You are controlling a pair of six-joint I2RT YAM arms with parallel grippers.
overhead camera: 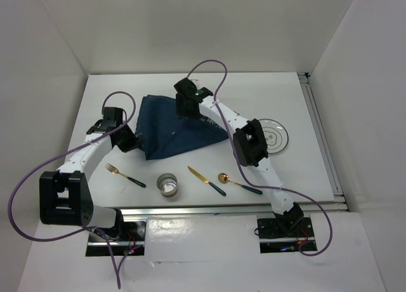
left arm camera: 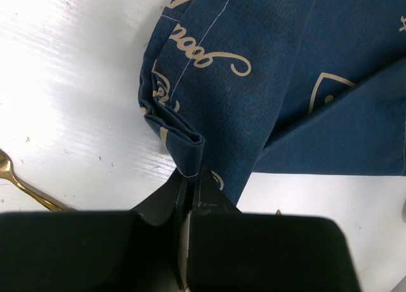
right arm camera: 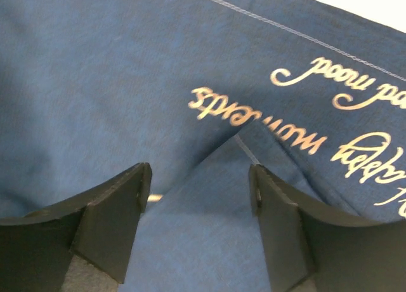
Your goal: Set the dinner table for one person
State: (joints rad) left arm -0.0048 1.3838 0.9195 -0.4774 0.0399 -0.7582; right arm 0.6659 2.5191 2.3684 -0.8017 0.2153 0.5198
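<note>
The white dinner table [overhead camera: 279,95] fills pretty much the whole booth, with a metal rail [overhead camera: 235,209] along the near edge where the two arms are bolted. Next biggest thing is the navy placemat [overhead camera: 181,132], lying rumpled and folded over itself around the middle, toward the far side (gold script lettering on it, if you look through the wrist cams). The left gripper [left arm camera: 190,181] is pinched fully closed on a bunched corner at the mat's left edge. The right gripper [right arm camera: 200,178] sits over the far part of the mat with its jaws spread wide and nothing clamped between them, just a crease of cloth underneath.

Off to the right there's a round white plate [overhead camera: 280,133], partly behind the right arm. Along the near side, left to right: a gold fork [overhead camera: 125,176] with a dark handle, a small round metallic cup [overhead camera: 168,185], a knife [overhead camera: 206,181], and a spoon [overhead camera: 240,183], all lying apart from each other.
</note>
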